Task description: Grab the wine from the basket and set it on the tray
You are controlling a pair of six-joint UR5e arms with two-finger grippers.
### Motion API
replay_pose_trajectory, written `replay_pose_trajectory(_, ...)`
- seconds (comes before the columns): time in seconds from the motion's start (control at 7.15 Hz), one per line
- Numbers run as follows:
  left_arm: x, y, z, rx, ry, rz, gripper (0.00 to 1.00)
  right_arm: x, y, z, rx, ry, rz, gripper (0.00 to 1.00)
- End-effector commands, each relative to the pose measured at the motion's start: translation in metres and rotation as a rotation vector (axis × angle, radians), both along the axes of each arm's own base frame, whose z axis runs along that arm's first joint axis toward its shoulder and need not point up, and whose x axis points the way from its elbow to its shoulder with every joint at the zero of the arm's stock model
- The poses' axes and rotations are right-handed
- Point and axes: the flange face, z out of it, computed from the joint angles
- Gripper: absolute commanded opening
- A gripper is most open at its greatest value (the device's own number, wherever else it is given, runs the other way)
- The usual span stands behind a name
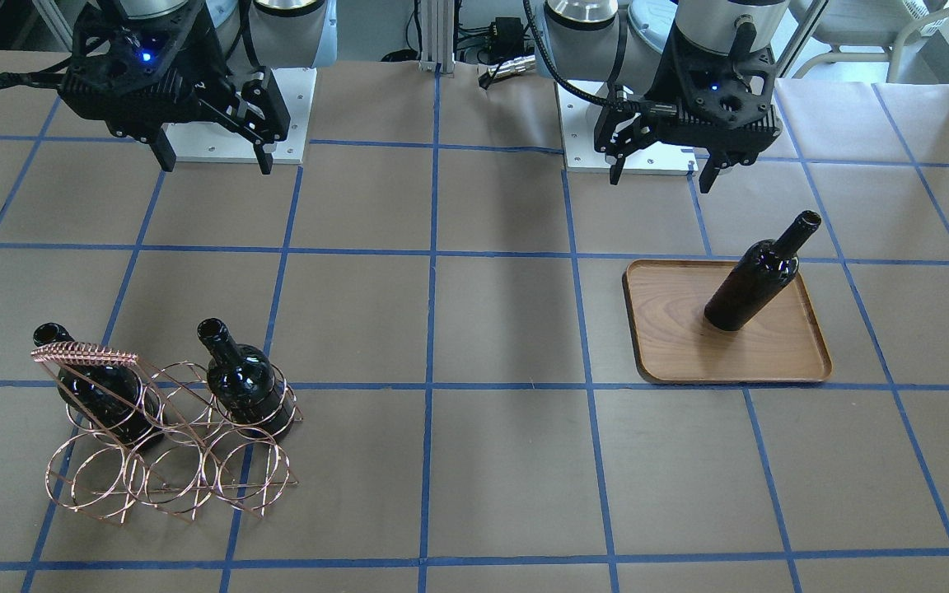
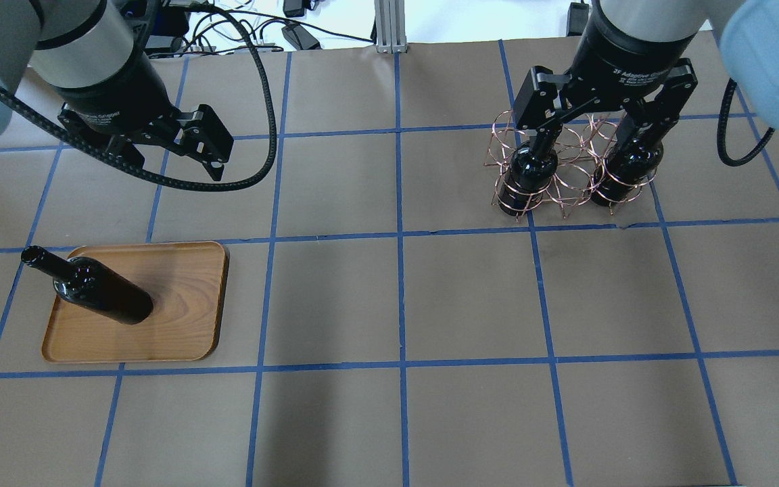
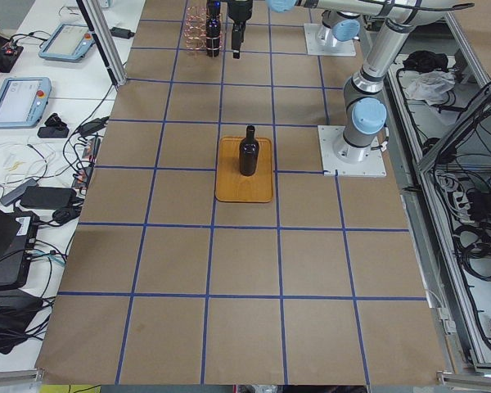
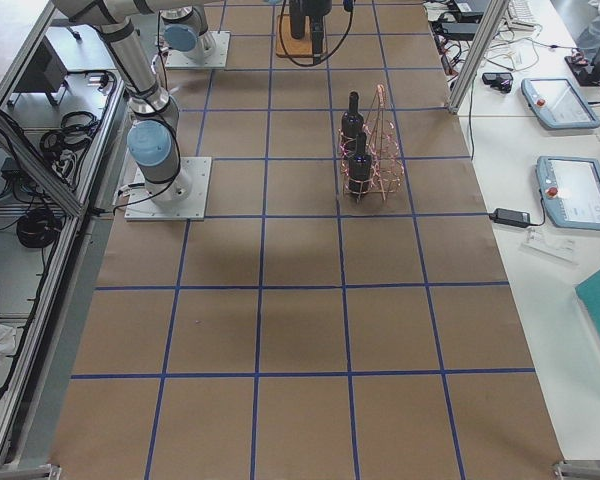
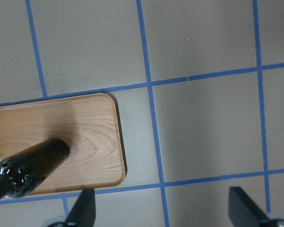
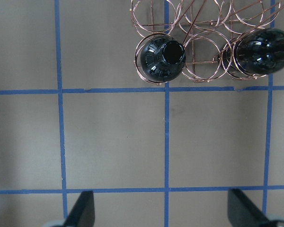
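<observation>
Where the wine point(image 1: 750, 276) stands: upright on the tray point(image 1: 672, 350), robot's left of the desk point(image 1: 507, 329); glossy near-black glass, long neck
Tray: flat grained wood, rounded corners, low rim
Basket point(image 1: 165, 428): copper wire rings, robot's right; holds second bottle point(image 1: 245, 387), third bottle point(image 1: 100, 399)
Left gripper point(image 1: 662, 177): jaws released, empty
Right gripper point(image 1: 216, 163): jaws released, empty

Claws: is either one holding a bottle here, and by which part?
Nothing is held. The left claw and right claw are both open and empty. One wine bottle stands on the tray, the other two in the basket.
</observation>
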Motion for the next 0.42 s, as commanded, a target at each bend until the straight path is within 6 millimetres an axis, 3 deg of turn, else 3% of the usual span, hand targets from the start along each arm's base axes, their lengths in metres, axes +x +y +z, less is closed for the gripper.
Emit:
replay_pose_trajectory(0.0,-0.0017,0.0032,-0.0034,0.015,0.015,-0.001,1.00,0.0000,0.0003,0.0003,-0.001,0.000,0.000,1.00)
replay_pose_trajectory(0.28,-0.0010,0.0063,-0.0048,0.027,0.008,-0.005,1.00,0.0000,-0.0003,-0.0004,0.001,0.000,0.002,1.00)
